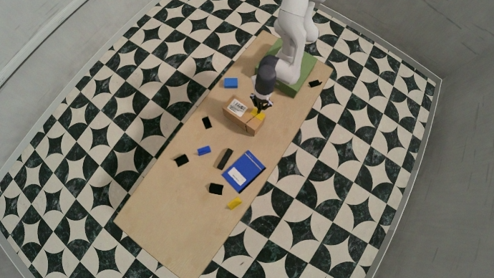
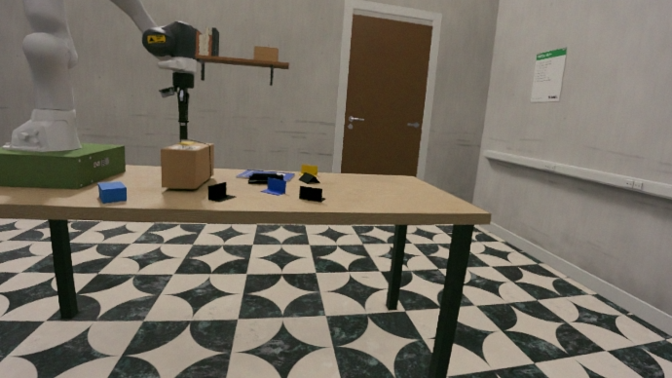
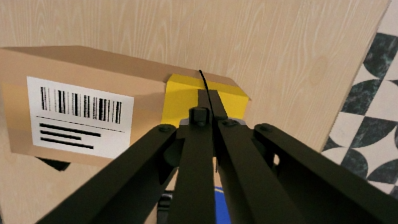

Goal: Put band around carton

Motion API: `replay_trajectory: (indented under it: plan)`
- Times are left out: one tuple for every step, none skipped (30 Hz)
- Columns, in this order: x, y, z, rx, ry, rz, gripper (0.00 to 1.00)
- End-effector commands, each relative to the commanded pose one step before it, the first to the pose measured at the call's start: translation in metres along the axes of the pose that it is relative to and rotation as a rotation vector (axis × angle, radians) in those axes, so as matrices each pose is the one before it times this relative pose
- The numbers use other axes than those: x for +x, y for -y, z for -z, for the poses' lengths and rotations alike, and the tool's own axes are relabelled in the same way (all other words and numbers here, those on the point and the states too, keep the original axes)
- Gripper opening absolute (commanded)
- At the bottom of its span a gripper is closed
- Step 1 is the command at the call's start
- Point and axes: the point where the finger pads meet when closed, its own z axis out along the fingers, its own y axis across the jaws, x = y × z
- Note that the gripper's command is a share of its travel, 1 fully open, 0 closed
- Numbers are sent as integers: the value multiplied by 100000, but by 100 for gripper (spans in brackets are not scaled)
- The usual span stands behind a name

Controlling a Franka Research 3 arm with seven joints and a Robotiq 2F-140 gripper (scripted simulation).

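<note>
The cardboard carton (image 1: 236,117) (image 2: 173,168) (image 3: 147,107) stands on the table and looks level. The yellow corner guard (image 1: 259,115) (image 3: 179,102) sits over the carton's top long edge near one end. The thin black band (image 1: 246,127) (image 3: 201,75) runs round the carton's end part and over the guard. In the wrist view it slants and curves up to my fingertips. My gripper (image 1: 258,111) (image 2: 183,139) (image 3: 206,104) points down at the guard, fingers together, and looks shut on the band. The fingers hide part of the guard and band.
A blue block (image 1: 230,82) (image 2: 112,192) lies beside the carton. A blue book (image 1: 249,165), a black bar (image 1: 225,158), a small blue angle piece (image 1: 204,150), a yellow one (image 1: 234,203) and several black ones lie farther along the table (image 1: 164,216).
</note>
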Motion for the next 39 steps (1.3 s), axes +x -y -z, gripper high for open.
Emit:
replay_trajectory:
  plan:
    - [-152, -34, -30, -210, -538, 776, 10]
    - [-59, 13, 0, 0, 0, 0, 10]
    - [-51, 11, 0, 0, 0, 0, 10]
    - [-43, 9, 0, 0, 0, 0, 10]
    - [0, 0, 0, 0, 0, 0, 10]
    - [0, 0, 0, 0, 0, 0, 10]
    - [-35, 8, 0, 0, 0, 0, 10]
    - [-28, 6, 0, 0, 0, 0, 10]
    - [-21, 5, 0, 0, 0, 0, 10]
    - [-15, 3, 0, 0, 0, 0, 10]
    - [-9, 2, 0, 0, 0, 0, 10]
    - [-5, 1, 0, 0, 0, 0, 10]
    - [-2, 0, 0, 0, 0, 0, 10]
    - [0, 0, 0, 0, 0, 0, 10]
    - [0, 0, -2, 0, 0, 0, 10]
    - [0, 0, -13, 0, 0, 0, 10]
    - [0, 0, -32, 0, 0, 0, 10]
    - [0, 0, -53, 0, 0, 0, 10]
    - [0, 0, -76, 0, 0, 0, 10]
    - [0, 0, -95, 0, 0, 0, 10]
    - [0, 0, -111, 0, 0, 0, 10]
    - [0, 0, 0, 0, 0, 0, 10]
    - [0, 0, 0, 0, 0, 0, 10]
    - [0, 0, -120, 0, 0, 0, 10]
    - [0, 0, -123, 0, 0, 0, 10]
    - [0, 0, -119, 0, 0, 0, 10]
    - [0, 0, -108, 0, 0, 0, 10]
    - [0, 0, -93, 0, 0, 0, 10]
    - [0, 0, -73, 0, 0, 0, 10]
    - [0, 0, -52, 0, 0, 0, 10]
    - [0, 0, -31, 0, 0, 0, 10]
    - [0, 0, -13, 0, 0, 0, 10]
    - [0, 0, -2, 0, 0, 0, 10]
    - [0, 0, 0, 0, 0, 0, 10]
    - [0, 0, 0, 0, 0, 0, 10]
    - [0, 0, 0, 0, 0, 0, 10]
    - [0, 0, 0, 0, 0, 0, 10]
    - [0, 0, 0, 0, 0, 0, 10]
    - [0, 0, 0, 0, 0, 0, 10]
